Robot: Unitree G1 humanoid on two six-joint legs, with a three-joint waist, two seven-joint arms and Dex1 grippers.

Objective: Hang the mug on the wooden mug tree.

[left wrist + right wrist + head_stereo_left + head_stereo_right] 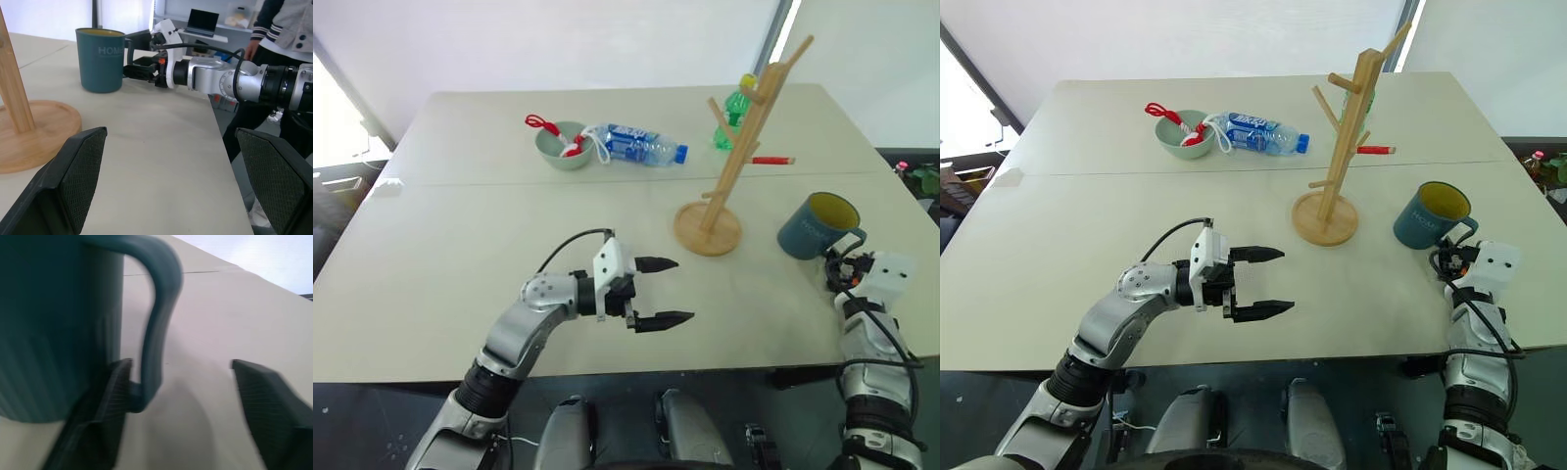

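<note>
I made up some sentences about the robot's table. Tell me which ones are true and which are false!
1. The mug is hanging on a peg of the wooden mug tree. False: it stands upright on the table, to the right of the tree.
2. The left gripper has its fingers apart and holds nothing. True.
3. The right gripper is at the mug's handle, one finger behind the loop and one outside it. True.
4. The plastic bottle stands upright. False: it lies on its side next to the pale green bowl.
5. The bowl is next to the mug. False: it sits far across the table, beyond the left gripper.
</note>
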